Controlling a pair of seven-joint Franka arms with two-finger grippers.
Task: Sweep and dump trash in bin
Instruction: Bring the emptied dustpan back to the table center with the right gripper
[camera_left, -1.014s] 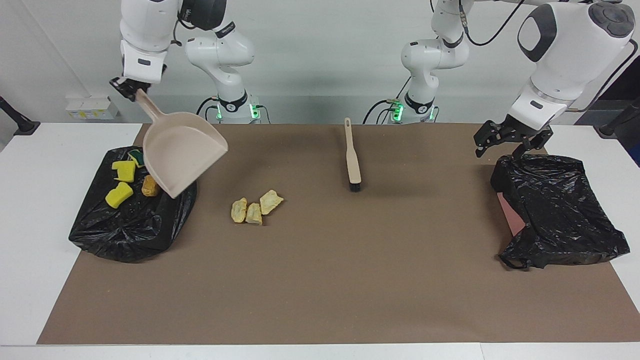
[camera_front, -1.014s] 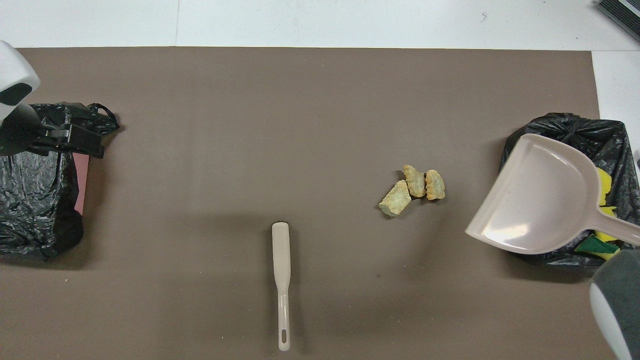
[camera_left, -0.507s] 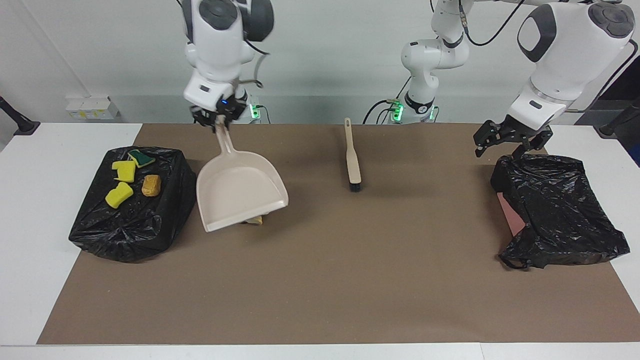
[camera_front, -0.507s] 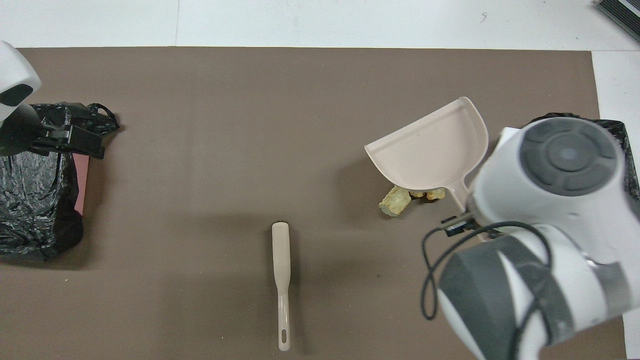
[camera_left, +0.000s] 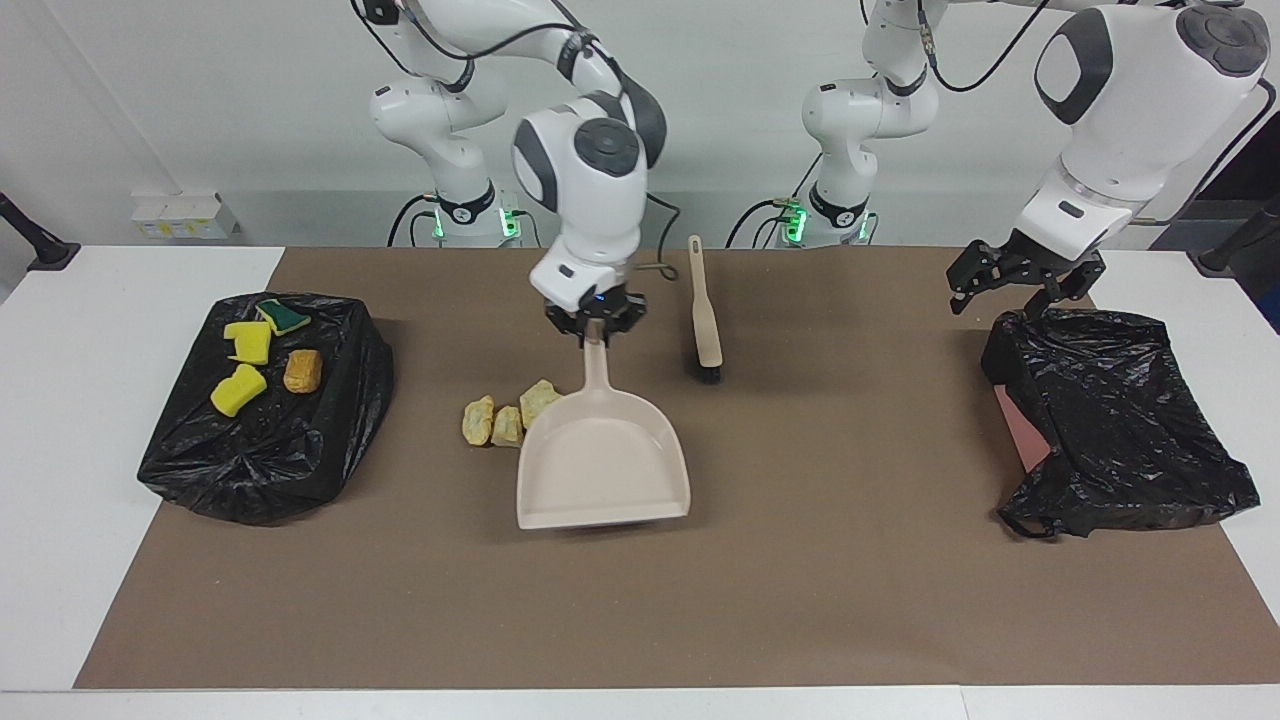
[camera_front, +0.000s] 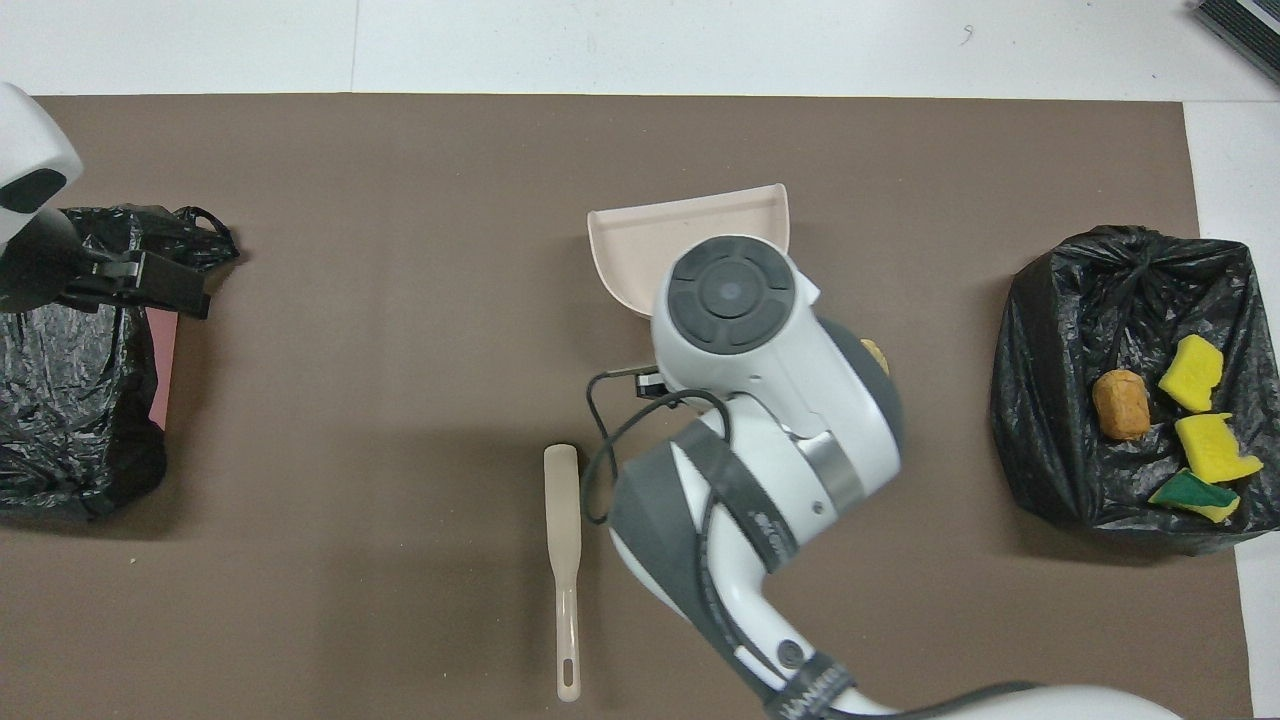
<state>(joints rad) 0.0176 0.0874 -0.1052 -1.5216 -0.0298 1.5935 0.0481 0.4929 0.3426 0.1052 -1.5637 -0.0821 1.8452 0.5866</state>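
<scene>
Right end effector (camera_left: 597, 338) clenched on the dustpan (camera_left: 603, 463) handle, pan mouth low over the mat, just beside three pale chunks (camera_left: 508, 413). Left end effector (camera_left: 1018, 283) released, waiting over black bag (camera_left: 1120, 420). Sponge bits (camera_left: 243, 362) and brown lump (camera_left: 301, 371) lie on the bin (camera_left: 265, 440) at the right arm's end.

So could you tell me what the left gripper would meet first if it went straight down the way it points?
Most likely the black bag at the left arm's end of the table. The left gripper hangs open over the bag's edge nearest the middle of the table; exactly where it would land is hard to judge.
</scene>
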